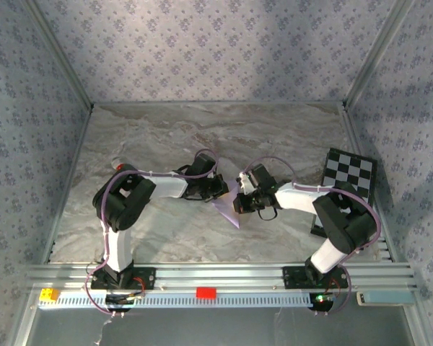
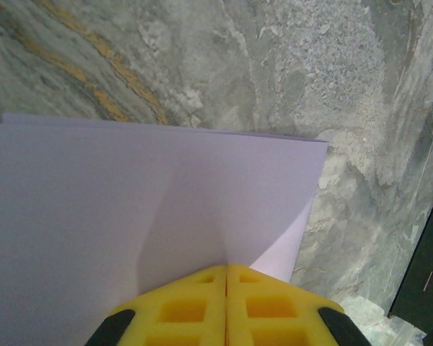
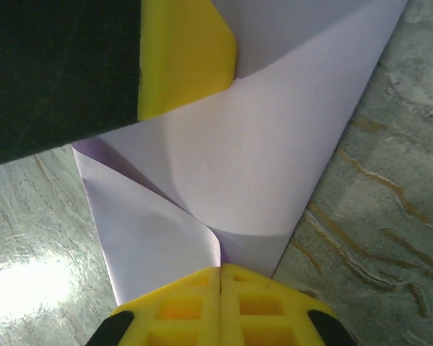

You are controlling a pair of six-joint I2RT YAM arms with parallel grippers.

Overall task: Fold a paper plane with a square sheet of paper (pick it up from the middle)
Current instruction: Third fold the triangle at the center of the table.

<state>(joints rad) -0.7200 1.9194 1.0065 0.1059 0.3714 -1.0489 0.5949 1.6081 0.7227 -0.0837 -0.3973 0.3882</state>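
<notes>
One checkered board [image 1: 350,170] right of lilac paper [image 1: 229,210]

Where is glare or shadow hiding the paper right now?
Right wrist: glare on the table at lower left, off the paper; soft shadow across its middle. Left wrist: the left gripper throws a wedge shadow on the paper, edges sharp. Top external: even light, paper tiny.

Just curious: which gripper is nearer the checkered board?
Right. The right gripper, shut on the paper, is left of the board; the left gripper grips the paper's other side, farther left.
</notes>
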